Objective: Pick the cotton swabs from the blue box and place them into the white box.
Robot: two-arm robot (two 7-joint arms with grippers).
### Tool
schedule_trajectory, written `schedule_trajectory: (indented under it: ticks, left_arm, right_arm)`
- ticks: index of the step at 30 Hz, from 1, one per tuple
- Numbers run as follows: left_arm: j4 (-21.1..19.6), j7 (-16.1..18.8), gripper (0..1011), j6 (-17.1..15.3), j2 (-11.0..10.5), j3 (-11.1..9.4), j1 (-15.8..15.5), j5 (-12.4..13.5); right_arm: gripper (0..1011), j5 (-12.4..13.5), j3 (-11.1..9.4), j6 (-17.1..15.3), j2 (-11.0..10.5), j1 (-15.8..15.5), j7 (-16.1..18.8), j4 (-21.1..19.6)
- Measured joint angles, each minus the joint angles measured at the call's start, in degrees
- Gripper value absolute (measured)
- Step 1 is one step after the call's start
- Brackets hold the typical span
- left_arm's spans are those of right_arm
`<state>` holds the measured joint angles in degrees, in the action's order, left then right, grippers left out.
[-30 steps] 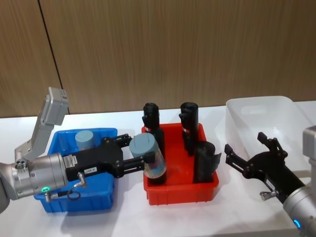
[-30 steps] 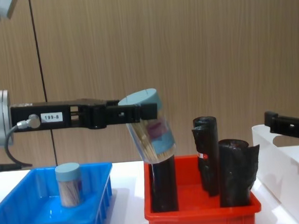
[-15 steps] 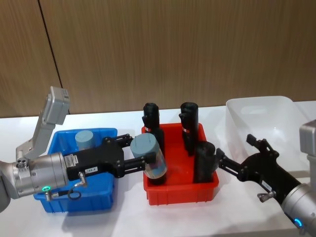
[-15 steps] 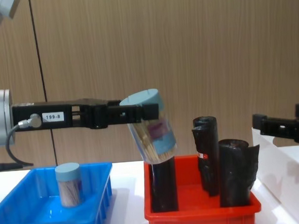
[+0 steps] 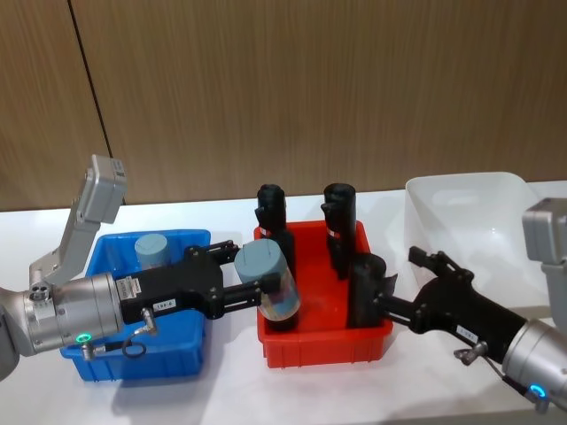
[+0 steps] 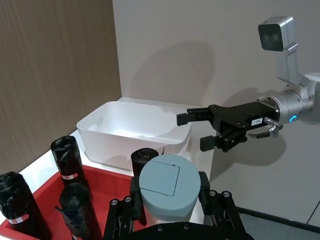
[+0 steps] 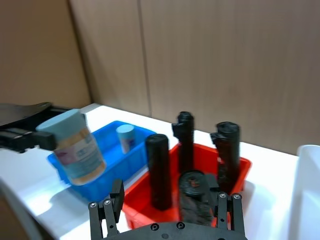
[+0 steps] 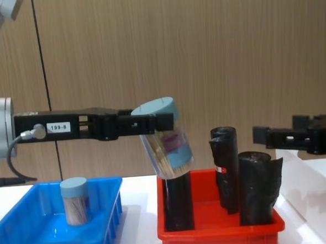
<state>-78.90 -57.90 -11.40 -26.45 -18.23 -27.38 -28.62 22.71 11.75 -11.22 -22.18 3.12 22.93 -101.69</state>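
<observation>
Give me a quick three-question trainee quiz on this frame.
1. True or false: the left gripper holds a tilted cotton swab jar up in the air, near the red bin.
2. How many swab jars stand in the blue box? A) none B) one C) three
3. Fill in: the right gripper has its jaws ____.
Key: 1 true; 2 B, the standing jar; 3 open.
</observation>
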Motion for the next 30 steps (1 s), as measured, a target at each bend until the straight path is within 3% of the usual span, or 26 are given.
schedule_trajectory:
  ticks: [11,20,30]
  left_arm:
    - [0.0,-0.1,669,0.0,0.0,0.0,-0.1,0.0]
    - [0.0,-0.1,669,0.0,0.0,0.0,-0.1,0.0]
    - [0.0,-0.1,669,0.0,0.0,0.0,-0.1,0.0]
  right_arm:
    - [1002,-1.3,1.3,-3.5,0.0,3.6,9.8,1.8]
    - [1002,-4.2,3.1,-4.5,1.5,6.5,14.5,4.5]
    - [1001,-6.9,4.8,-4.6,3.4,9.3,17.0,7.4]
